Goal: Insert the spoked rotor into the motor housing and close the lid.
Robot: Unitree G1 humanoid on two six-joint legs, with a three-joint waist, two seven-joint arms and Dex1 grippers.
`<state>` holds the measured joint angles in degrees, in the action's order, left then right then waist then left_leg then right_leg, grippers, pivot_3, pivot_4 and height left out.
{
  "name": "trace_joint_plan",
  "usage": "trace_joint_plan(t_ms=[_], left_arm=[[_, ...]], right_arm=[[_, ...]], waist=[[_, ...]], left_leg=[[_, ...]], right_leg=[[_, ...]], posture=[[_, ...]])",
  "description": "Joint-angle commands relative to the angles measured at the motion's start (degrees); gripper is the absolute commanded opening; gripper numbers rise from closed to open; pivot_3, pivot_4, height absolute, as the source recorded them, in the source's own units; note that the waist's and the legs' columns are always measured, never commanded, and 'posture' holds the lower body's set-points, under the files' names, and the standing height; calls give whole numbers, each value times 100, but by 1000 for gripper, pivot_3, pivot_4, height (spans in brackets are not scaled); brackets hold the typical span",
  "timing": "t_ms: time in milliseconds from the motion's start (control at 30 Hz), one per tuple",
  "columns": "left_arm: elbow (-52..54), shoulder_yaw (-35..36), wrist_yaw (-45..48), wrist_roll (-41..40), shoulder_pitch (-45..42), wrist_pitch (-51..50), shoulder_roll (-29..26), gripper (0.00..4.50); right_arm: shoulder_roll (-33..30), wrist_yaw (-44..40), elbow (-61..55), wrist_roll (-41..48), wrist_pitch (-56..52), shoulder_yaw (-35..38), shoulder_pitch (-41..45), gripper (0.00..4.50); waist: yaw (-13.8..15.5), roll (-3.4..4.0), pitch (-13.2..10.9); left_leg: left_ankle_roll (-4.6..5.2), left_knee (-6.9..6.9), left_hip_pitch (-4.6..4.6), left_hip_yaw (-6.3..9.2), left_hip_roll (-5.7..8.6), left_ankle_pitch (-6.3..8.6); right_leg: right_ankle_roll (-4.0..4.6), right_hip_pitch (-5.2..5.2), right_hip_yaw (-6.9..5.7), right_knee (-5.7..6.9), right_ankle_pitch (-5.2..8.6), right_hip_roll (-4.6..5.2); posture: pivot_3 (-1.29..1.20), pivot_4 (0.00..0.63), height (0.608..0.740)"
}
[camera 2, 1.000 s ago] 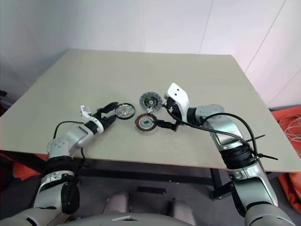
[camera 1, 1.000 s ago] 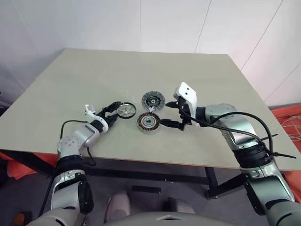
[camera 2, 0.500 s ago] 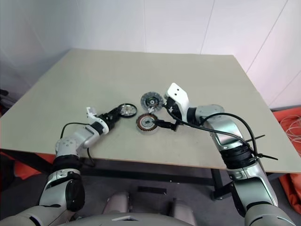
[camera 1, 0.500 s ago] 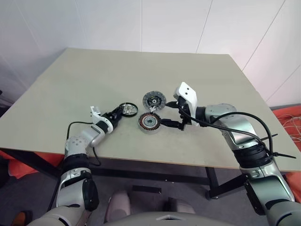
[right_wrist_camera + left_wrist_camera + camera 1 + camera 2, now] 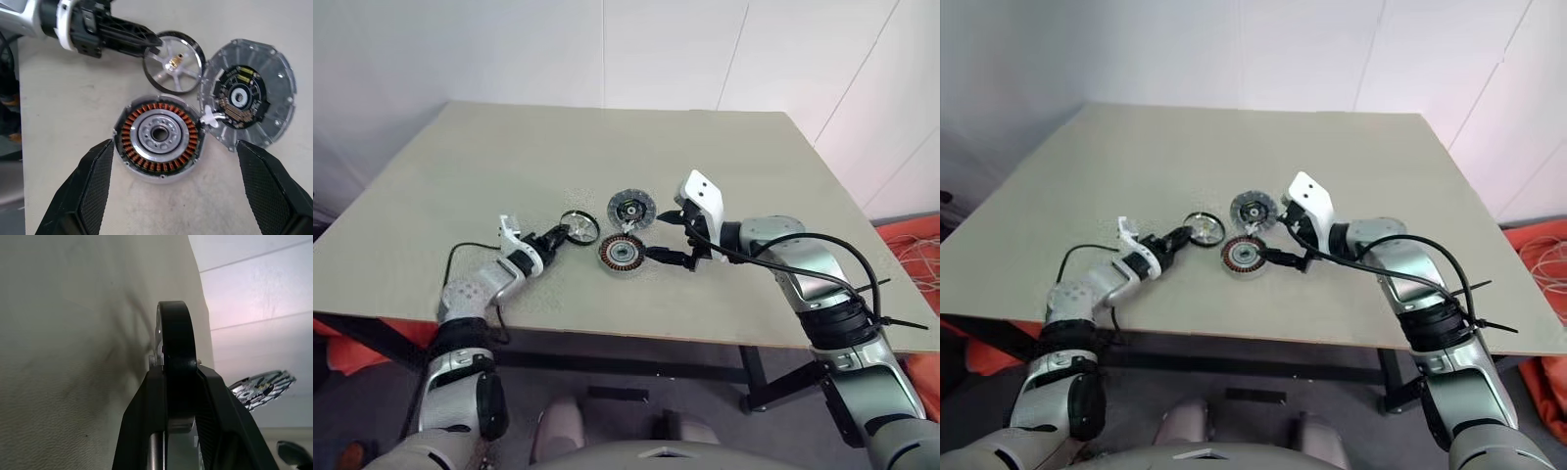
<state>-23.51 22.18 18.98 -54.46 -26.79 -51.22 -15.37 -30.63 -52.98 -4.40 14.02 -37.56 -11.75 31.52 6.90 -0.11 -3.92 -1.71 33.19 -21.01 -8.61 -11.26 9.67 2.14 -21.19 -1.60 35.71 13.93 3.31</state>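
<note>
Nearest, on the left: left gripper (image 5: 555, 236) pinching the dark rim of the spoked rotor (image 5: 173, 61), tilted up on edge on the table (image 5: 460, 176); probably light, stiff and smooth, so best held by the rim, not the thin spokes; just right of it, motor housing (image 5: 621, 255) lying flat, copper windings up, likely the heaviest part; right gripper (image 5: 677, 240) beside it, jaws spread wide and empty, one by its right edge, the other beside the lid; farther back, lid (image 5: 632, 208) flat, touching the housing's far edge.
</note>
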Motion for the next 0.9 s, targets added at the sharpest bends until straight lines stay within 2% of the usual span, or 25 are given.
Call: trace_joint_plan(t_ms=[33, 300, 567, 700, 900], left_arm=[[1006, -458, 828, 524, 267, 132, -804, 426], [2006, -829, 1985, 1363, 497, 1194, -1685, 426], [2684, -1265, 2966, 1531, 427, 1484, -1956, 426], [2853, -1962, 3585, 2322, 668, 2161, -2322, 426], [2687, -2447, 3824, 3315, 646, 3300, -2440, 426]], right_arm=[[-4, 8, -133, 195, -17, 249, 111, 4500], [77, 26, -127, 450, -171, 366, 203, 4500], [78, 31, -106, 633, -280, 461, 325, 4500], [18, 26, -37, 815, -416, 658, 405, 4500], [-153, -46, 37, 1005, -641, 852, 416, 4500]], waist=[[-15, 0, -1], [46, -1, -2], [22, 0, -2], [19, 1, -2], [26, 2, -2]], left_leg=[[2, -2, -2, -2, -6, 1], [5, -5, -8, 0, 0, 3], [0, -4, 0, -3, -5, 1], [1, -6, -2, -4, -4, 1], [1, -7, -3, -5, -5, 1]], right_leg=[[5, -5, -1, 1, 3, -3], [16, 0, -4, 0, 9, 1], [16, -1, -3, 7, 9, -2], [16, -5, -2, 5, 9, -2], [16, -4, -2, 5, 9, -2]], posture=[[0, 0, 740], [0, 0, 740], [0, 0, 740], [0, 0, 740], [0, 0, 740]])
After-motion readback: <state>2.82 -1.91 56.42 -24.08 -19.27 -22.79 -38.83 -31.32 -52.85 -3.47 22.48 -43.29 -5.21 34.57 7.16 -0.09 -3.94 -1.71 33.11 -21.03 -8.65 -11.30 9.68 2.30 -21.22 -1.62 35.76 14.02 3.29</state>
